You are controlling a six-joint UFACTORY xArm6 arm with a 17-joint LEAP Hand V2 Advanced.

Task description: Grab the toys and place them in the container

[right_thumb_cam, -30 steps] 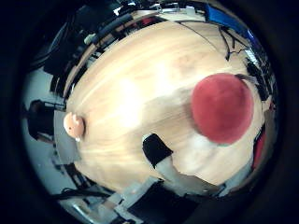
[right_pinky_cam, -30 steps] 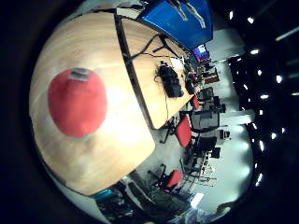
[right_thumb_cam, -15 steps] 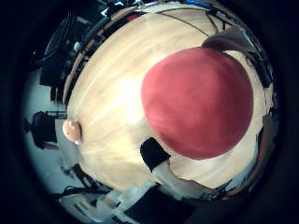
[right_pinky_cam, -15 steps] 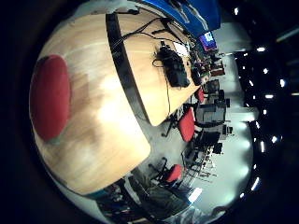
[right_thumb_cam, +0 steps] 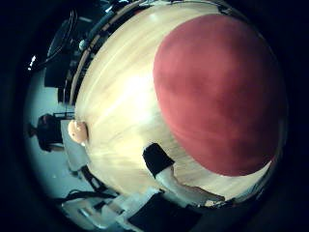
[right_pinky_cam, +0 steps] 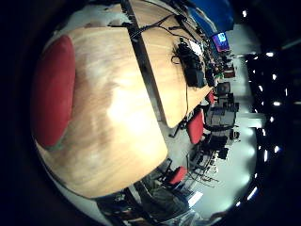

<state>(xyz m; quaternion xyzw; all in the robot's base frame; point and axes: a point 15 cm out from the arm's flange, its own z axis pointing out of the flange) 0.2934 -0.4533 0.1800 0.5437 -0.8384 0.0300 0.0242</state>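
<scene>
Close under the palm, red toy [right_thumb_cam: 219,92] covers the table [right_pinky_cam: 122,117].

A pale wooden table top [right_pinky_cam: 113,127] with a rounded edge fills the near ground; a second wooden table [right_pinky_cam: 164,70] stands just beside it, a dark gap between them; black equipment [right_pinky_cam: 192,66] lies on that table; red-seated office chairs [right_pinky_cam: 195,127] stand on the grey floor beyond.

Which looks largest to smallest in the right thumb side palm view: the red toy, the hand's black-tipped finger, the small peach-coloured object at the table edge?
1. Red toy; it fills much of the view because it is close to the palm.
2. Hand's black-tipped finger.
3. Small peach-coloured object.
</scene>
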